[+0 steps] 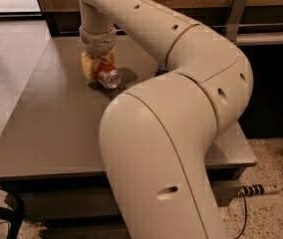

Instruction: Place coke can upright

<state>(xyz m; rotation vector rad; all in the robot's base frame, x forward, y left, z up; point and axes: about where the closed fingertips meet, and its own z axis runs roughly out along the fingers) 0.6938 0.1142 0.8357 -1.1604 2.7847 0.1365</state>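
Gripper (99, 69) low over the far left part of the table (52, 133), clamped on the coke can (107, 76). The can is held tilted, nearly on its side. Its silver end faces the near right edge of the table, and its red wall runs back between the pale yellow fingers (88, 66). Whether the can touches the table cannot be told; a dark shadow lies on the table directly beneath it. The arm (191, 59) reaches in from the near side of the table and hides much of the table's right half.

Step in hand, as judged: lifting the just-gripped can off the table. After that, the wrist should rotate until the can's axis stands square to the table, one silver end facing straight down. The can should then be lowered until that end sits flat on the table. Only then should the grip loosen, slowly and evenly, so that neither finger drags the wall sideways. The withdrawal should go straight up from the table, since a light can would likely topple at a slight nudge. The spot lies well in from the table's edges, which leaves margin.

Writing: none can be read. The can shows only red and silver, with no legible brand lettering. A white power strip (259, 189) lies on the floor beside the table's near right corner.
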